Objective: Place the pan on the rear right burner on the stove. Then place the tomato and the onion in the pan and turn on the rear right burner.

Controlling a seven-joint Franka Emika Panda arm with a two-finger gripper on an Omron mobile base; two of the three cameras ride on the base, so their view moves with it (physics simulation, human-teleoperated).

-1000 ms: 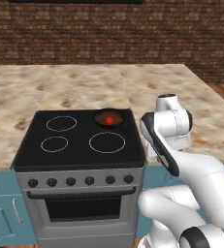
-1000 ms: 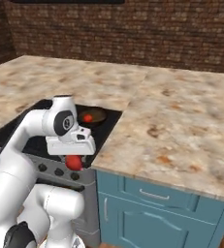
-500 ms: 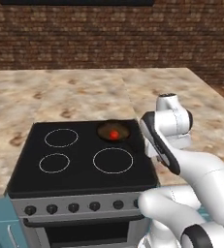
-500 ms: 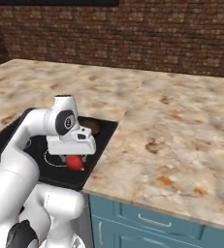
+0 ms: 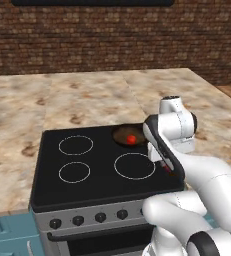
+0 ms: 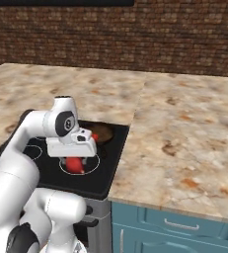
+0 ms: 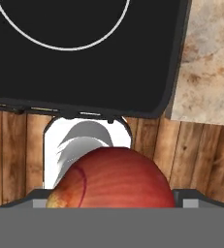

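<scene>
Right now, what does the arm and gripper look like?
Glossy white rounded arm links with dark joint bands; round dark cap with a grey centre on the wrist joint. Boxy white hand. The gripper shows small dark finger tips. No cables or markings visible.

Pan (image 5: 128,135) on rear right burner, tomato (image 5: 131,139) inside; onion (image 7: 114,178) between gripper fingers.

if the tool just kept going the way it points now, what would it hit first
The tool points down, shut on the onion. Straight ahead in the hand view lies the stove's front edge, with wooden floor beyond. Likely the onion would meet that front edge first, though depth is unclear.
</scene>
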